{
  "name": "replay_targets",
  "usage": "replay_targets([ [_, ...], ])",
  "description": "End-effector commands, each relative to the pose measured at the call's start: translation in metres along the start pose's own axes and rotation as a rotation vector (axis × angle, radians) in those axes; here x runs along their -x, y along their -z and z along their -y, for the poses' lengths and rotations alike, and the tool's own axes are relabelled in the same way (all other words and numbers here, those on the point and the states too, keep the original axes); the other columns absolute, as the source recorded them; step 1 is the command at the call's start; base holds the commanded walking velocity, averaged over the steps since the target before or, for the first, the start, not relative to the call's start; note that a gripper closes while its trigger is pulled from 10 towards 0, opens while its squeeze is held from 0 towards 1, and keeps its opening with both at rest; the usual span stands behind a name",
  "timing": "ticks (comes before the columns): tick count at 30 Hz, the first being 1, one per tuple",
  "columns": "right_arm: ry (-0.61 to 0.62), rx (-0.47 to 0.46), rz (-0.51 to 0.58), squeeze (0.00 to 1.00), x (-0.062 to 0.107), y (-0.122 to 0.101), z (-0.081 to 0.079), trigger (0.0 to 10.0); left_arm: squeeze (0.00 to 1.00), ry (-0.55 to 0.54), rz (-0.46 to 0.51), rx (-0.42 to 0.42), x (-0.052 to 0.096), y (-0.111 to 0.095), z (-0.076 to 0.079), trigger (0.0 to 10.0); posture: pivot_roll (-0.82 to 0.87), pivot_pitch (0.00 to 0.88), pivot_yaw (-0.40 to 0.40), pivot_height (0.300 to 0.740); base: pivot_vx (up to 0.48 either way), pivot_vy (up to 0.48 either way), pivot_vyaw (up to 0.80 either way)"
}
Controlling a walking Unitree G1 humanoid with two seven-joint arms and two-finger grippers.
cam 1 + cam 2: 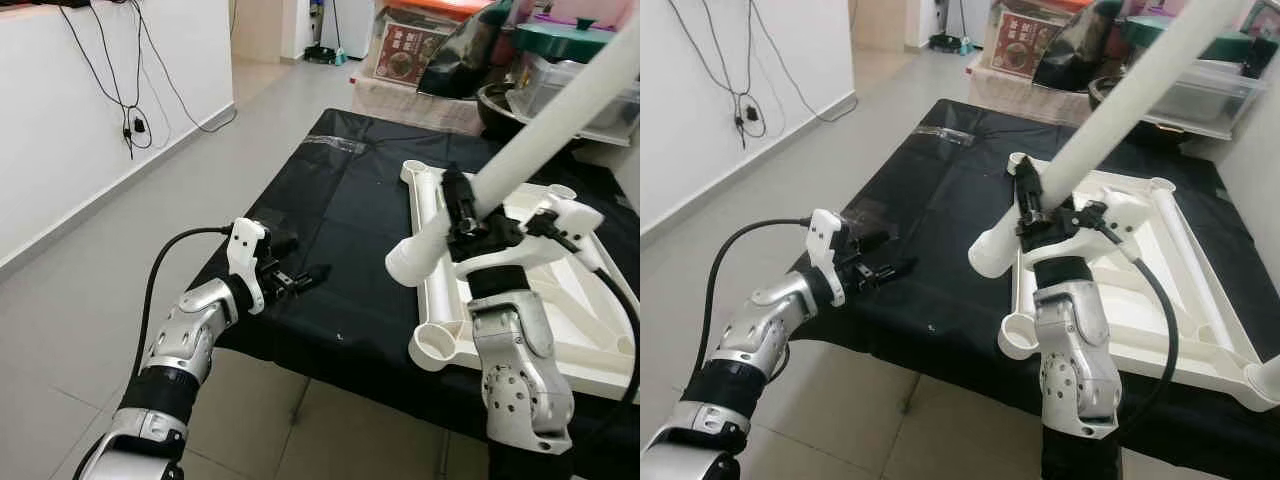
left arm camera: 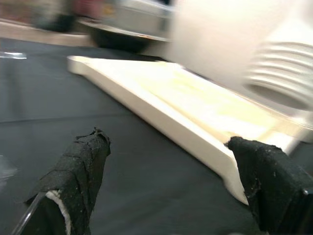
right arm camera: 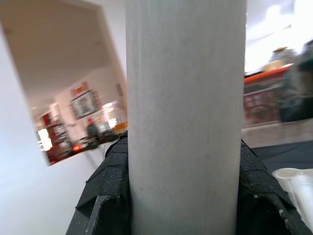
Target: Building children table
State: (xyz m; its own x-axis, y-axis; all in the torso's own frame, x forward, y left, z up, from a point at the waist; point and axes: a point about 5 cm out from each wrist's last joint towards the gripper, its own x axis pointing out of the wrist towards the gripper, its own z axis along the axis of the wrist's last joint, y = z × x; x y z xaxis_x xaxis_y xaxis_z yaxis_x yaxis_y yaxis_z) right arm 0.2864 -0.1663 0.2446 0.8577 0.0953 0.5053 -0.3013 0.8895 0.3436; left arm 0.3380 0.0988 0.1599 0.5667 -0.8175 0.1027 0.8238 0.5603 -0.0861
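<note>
Tabletop, white and upside down, is laid on the black cloth toward its right part, with a round leg socket at the corner nearest the robot. A long white table leg is pinched between the pressed-in fingers of the right gripper above the tabletop's near left edge, its threaded lower end hanging just over that edge and its far end slanted up and away. The left gripper is held with fingers spread over the cloth, left of the tabletop and apart from it.
</note>
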Motion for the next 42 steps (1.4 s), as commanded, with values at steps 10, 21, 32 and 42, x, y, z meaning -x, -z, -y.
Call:
replay_targets([
  [10,-0.243,-0.046,-0.083,0.00,-0.013,0.014,-0.045,0.0,0.00,0.336,-0.088,0.007,-0.006,0.005,0.033,10.0,0.13,0.000,-0.098,0.740,0.000,0.000,0.00],
  [21,-0.372,-0.077,-0.164,0.00,-0.002,0.029,-0.070,0.0,0.00,0.314,-0.087,-0.035,-0.009,-0.002,0.029,10.0,0.13,0.000,-0.096,0.740,0.000,0.000,0.00],
  [32,-0.428,-0.069,-0.226,0.00,0.007,0.041,-0.074,0.0,0.00,0.376,-0.069,-0.028,-0.013,-0.008,0.039,10.0,0.13,0.000,-0.097,0.740,0.000,0.000,0.00],
  [42,-0.425,-0.057,-0.240,0.00,0.009,0.045,-0.073,0.0,0.00,0.403,-0.082,-0.033,-0.014,-0.005,0.043,5.1,0.13,0.000,-0.098,0.740,0.000,0.000,0.00],
])
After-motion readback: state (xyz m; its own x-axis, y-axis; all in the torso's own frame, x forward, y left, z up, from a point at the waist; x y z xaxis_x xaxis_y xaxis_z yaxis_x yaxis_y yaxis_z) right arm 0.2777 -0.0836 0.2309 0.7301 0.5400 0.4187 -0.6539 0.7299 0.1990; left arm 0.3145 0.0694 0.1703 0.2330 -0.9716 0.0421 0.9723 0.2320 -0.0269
